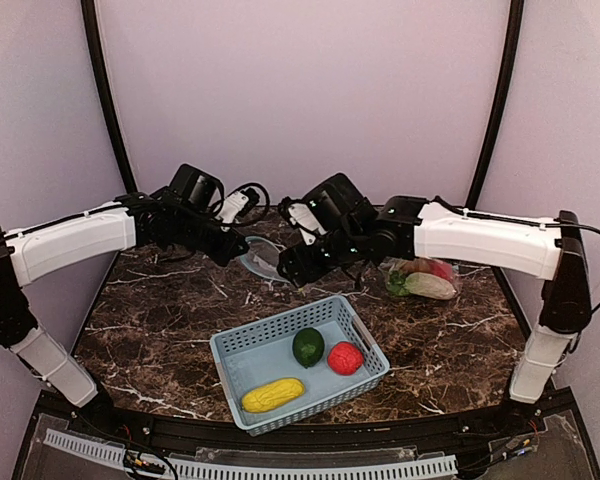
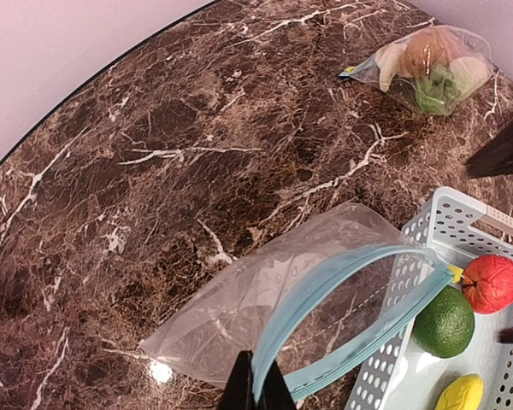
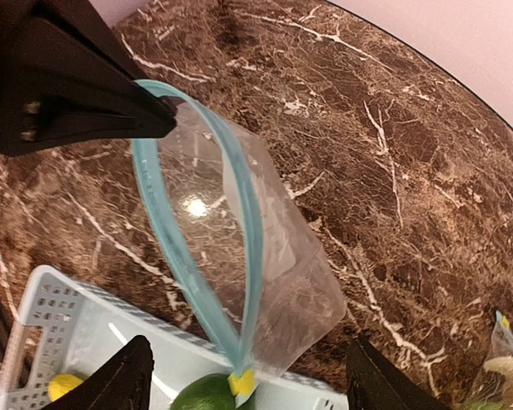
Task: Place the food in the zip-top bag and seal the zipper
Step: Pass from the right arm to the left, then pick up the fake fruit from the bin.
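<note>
Corn [image 1: 272, 395], green fruit [image 1: 308, 347] and red fruit [image 1: 345, 357] lie in the basket [image 1: 242, 345], at 5 o'clock from the bag [image 1: 262, 260]. My left claw [image 2: 258, 389] pinches the bag's blue rim. My right claw [image 3: 248, 380] hangs released around its far end.

I'm viewing remotely: a dark brown marble-look desk [image 1: 160, 330] w/ white veins, its far edge straight. A plain pale lilac wall [image 1: 300, 90] wraps round the back & both sides. A thin black pole [image 1: 107, 100] rises at the left rear and a second pole [image 1: 496, 100] at the right rear, both spreading outward twd the top. A white slotted strip [image 1: 280, 468] runs along the near edge. Light is soft & even. In the left wrist view, one small bright glare spot [image 2: 161, 371] sits on the desk top.
</note>
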`<state>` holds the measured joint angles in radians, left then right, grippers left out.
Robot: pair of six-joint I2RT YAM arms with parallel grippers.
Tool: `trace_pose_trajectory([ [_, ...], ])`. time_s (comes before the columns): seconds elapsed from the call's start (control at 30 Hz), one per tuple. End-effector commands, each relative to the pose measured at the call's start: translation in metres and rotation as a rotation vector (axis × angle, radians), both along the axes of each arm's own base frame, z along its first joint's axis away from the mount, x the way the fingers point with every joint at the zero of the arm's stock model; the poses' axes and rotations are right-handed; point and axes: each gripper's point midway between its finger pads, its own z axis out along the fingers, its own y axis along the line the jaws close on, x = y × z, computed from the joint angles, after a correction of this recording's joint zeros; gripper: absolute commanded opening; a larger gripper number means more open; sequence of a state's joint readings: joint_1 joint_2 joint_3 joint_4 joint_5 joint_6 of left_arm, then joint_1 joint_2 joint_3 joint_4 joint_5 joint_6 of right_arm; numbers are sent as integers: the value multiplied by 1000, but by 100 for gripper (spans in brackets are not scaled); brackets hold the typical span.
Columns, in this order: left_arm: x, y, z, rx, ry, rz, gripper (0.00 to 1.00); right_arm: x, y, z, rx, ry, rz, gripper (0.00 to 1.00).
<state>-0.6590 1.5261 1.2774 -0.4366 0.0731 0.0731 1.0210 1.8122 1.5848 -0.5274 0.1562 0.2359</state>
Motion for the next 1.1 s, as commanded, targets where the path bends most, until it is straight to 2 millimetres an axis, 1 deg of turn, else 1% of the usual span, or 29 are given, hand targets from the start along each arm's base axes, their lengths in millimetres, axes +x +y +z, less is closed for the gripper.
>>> trace_pose_trajectory([
  [0.0,-2,7,-3,-77,65,30,1,-32,-4,54,164,-1,73,81],
  [0.07,-2,10,-7,-76,77,39,1,-43,-19,50,157,28,43,84],
  [0.13,-1,12,-11,-76,85,41,1,-51,-32,37,146,82,-13,84],
  [0.2,-1,13,-14,-83,99,52,1,-60,-42,17,132,149,-62,84],
  [0.27,0,14,-16,-94,113,66,1,-71,-44,-3,124,220,-89,83],
  [0.37,1,14,-18,-103,123,74,1,-82,-45,-34,84,299,-140,80],
  [0.5,3,16,-18,-118,124,85,1,-92,-39,-66,21,366,-165,79],
  [0.63,4,17,-14,-138,112,88,1,-93,-33,-92,-43,396,-189,77],
  [0.77,4,19,-13,-141,101,94,1,-88,-30,-112,-112,390,-217,76],
  [0.97,4,19,-12,-140,96,97,1,-83,-24,-125,-151,378,-230,75],
  [1.07,4,19,-12,-140,98,96,1,-83,-20,-132,-164,386,-227,72],
])
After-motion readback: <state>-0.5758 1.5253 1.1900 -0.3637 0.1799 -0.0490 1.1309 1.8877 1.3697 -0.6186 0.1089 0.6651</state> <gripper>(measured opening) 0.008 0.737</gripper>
